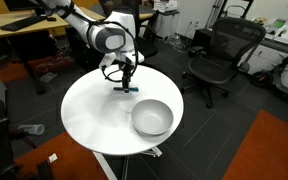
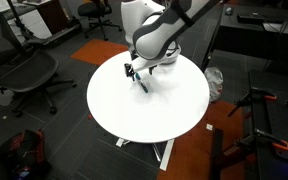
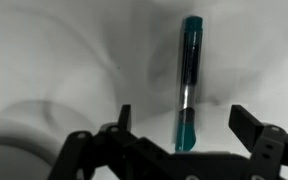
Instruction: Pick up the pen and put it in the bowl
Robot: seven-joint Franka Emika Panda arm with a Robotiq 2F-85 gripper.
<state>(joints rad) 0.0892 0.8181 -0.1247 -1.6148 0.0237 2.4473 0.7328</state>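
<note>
I have the black Robotiq gripper (image 3: 187, 122) low over the round white table (image 1: 89, 110), and its two fingers are spread wide with nothing between the pads but the pen. In the wrist view the small thin pen with a dark body and teal-blue ends (image 3: 189, 70) lies flat on the tabletop. It runs lengthwise away from the camera, with its near teal end in the gap between the fingertips (image 3: 124, 118). It sits roughly midway and clear of both fingers, with white table showing on each side.

In both exterior views the pen (image 1: 130, 89) shows only as a short teal-and-dark stick just under the gripper (image 1: 124, 76), towards the far side of the table. From these views I cannot tell whether the fingertips touch the surface.

The smooth, round, light grey-white bowl (image 1: 152, 118) stands upright near the table's front edge, well apart from the pen and the gripper. A black office chair (image 1: 222, 55) stands on the floor beyond the table.
</note>
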